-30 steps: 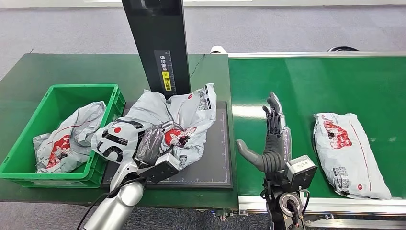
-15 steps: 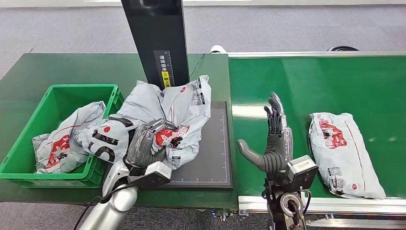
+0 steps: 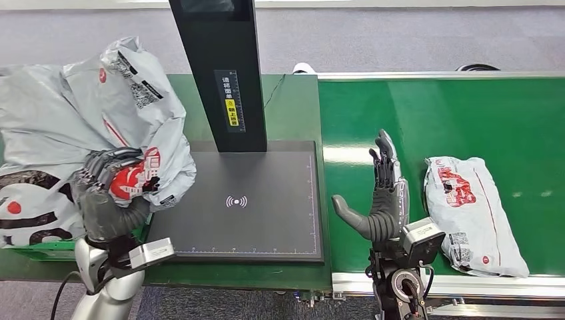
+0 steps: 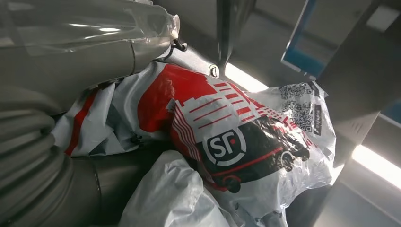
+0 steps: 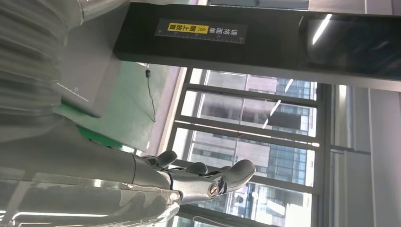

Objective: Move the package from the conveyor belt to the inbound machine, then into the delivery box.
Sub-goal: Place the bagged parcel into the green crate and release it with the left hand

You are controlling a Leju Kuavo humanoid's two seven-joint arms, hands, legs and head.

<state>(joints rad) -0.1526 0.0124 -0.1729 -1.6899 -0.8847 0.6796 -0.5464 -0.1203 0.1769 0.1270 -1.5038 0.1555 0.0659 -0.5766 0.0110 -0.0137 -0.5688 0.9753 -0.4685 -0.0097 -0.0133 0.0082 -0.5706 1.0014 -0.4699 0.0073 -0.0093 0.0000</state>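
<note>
Left hand (image 3: 110, 193): grips grey package (image 3: 73, 127), raised over green box (image 3: 40, 252). Right hand (image 3: 381, 197): fingers spread, holding nothing, above belt (image 3: 426, 113). Second package (image 3: 473, 213) beside it. Scanner pad (image 3: 246, 200), black post (image 3: 223, 67).

The right hand (image 5: 156, 182) has its dark grey fingers (image 5: 236, 169) stretched out, holding nothing. At twelve o'clock runs a black post (image 5: 265, 40) bearing a yellow label strip (image 5: 202, 30); large glass windows (image 5: 246, 118) lie behind.
</note>
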